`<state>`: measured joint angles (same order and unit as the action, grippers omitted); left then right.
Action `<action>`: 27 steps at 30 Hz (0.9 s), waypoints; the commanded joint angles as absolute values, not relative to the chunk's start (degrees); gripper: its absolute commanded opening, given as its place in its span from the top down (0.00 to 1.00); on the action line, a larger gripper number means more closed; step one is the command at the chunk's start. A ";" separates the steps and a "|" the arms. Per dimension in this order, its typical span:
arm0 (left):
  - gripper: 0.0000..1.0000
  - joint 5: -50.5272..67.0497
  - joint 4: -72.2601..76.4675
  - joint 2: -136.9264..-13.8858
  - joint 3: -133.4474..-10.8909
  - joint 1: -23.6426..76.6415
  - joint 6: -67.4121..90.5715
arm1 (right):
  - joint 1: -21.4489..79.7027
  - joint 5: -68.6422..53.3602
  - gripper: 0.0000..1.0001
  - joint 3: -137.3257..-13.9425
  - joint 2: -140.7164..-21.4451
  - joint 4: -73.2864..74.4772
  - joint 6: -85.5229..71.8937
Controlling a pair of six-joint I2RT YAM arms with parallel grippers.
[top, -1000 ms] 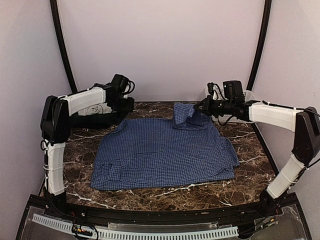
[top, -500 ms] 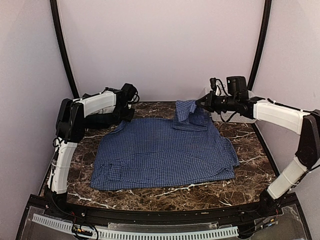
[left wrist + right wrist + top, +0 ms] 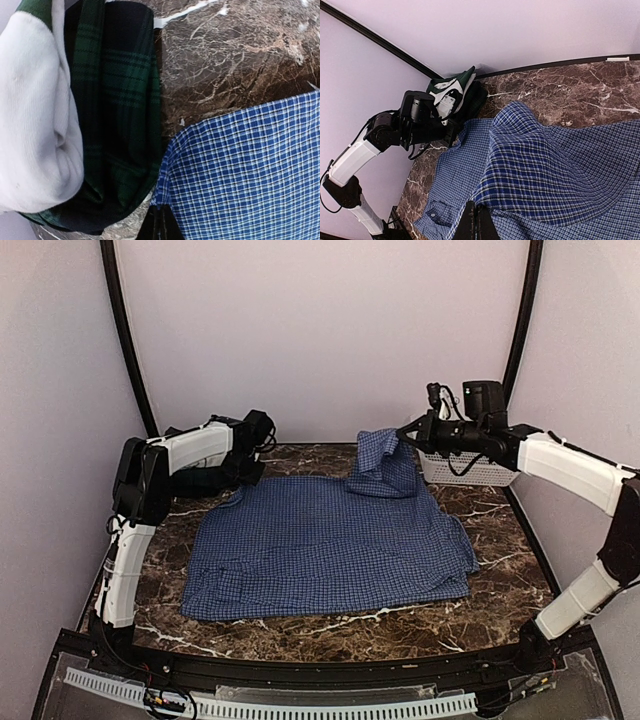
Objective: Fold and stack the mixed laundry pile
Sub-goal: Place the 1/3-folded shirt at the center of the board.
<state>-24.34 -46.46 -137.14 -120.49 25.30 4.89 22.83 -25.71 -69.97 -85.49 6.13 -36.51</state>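
Observation:
The blue-and-white check shirt (image 3: 330, 545) lies spread flat on the marble table (image 3: 500, 570). My left gripper (image 3: 246, 478) is low at the shirt's far left corner. In the left wrist view its jaws (image 3: 161, 225) are shut on the edge of the shirt (image 3: 250, 170). My right gripper (image 3: 402, 433) is shut on the shirt's far right corner and holds that flap lifted above the table. The right wrist view shows the fabric (image 3: 560, 165) draping away from the right gripper (image 3: 477, 222). A dark green plaid garment (image 3: 120, 100) and a white garment (image 3: 35, 125) lie bunched beside the left gripper.
A white lattice basket (image 3: 465, 468) stands at the back right, under the right arm. The green and white garments (image 3: 451, 92) sit in the back left corner against the wall. The left arm (image 3: 415, 120) reaches in front of them. Bare marble (image 3: 330, 635) lies along the front edge.
The left gripper moved in to the shirt's far left corner and closed on it. The right gripper rose and drew back right, lifting the shirt's far right flap higher.

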 commanded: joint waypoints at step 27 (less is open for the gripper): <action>1.00 -31.74 -40.49 -103.27 -85.45 31.03 -18.92 | 22.06 -25.04 1.00 -72.29 -63.03 20.59 -35.34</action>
